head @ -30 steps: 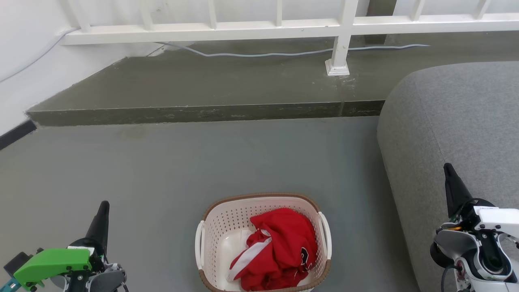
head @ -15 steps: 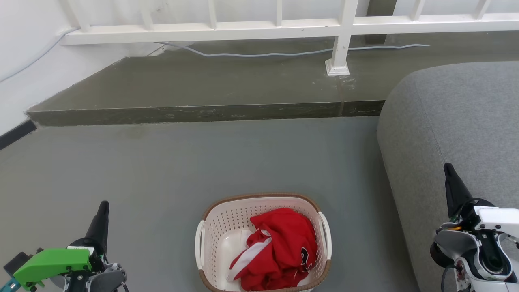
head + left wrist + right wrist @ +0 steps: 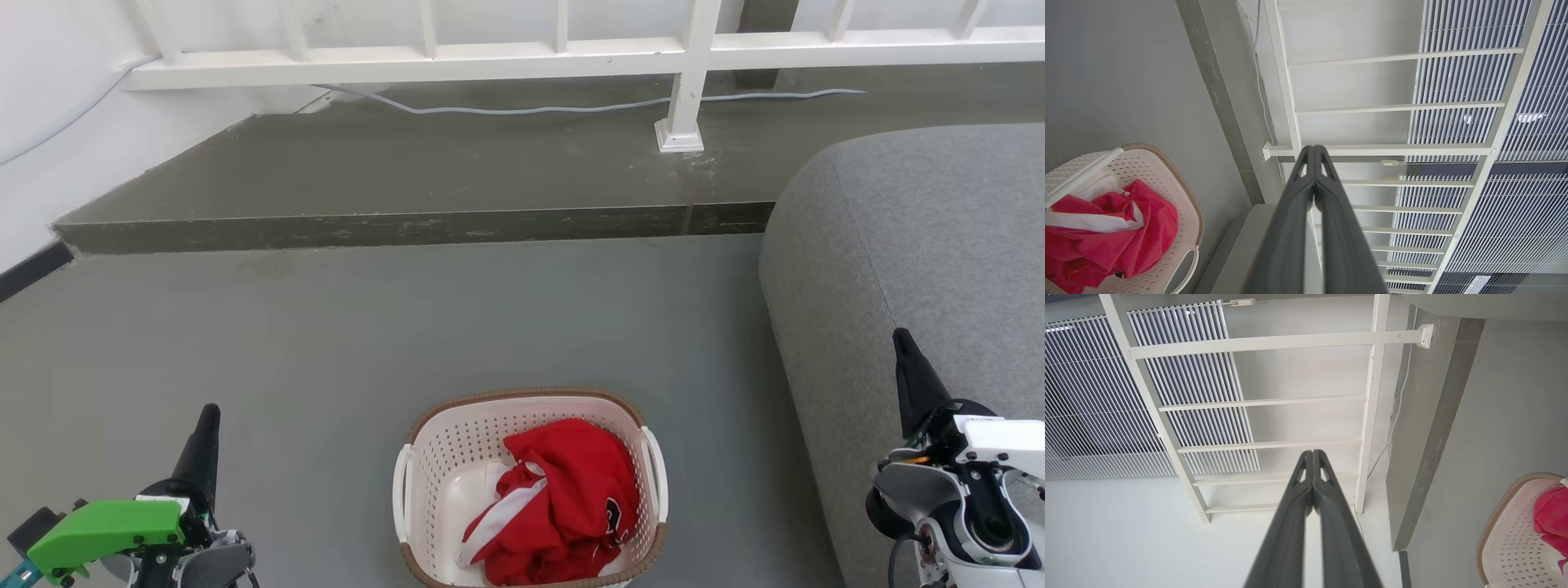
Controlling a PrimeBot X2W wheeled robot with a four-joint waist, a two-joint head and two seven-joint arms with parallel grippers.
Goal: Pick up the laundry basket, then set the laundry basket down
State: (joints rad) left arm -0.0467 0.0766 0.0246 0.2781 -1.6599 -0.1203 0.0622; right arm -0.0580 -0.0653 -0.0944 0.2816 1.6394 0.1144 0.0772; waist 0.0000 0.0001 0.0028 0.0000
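Nothing changed — laundry basket [image 3: 454, 445] unmoved.

A grey floor [image 3: 408, 327] runs up to a darker raised step [image 3: 408, 171] with a scuffed front edge. On the step stands a white railing [image 3: 490, 59], and one post [image 3: 684, 98] ends in a square foot. A pale grey cable [image 3: 571, 108] lies along the step beneath the rail. A rounded grey sofa [image 3: 922, 237] sits at the right. A crumpled red garment [image 3: 571, 482] shows a white stripe.
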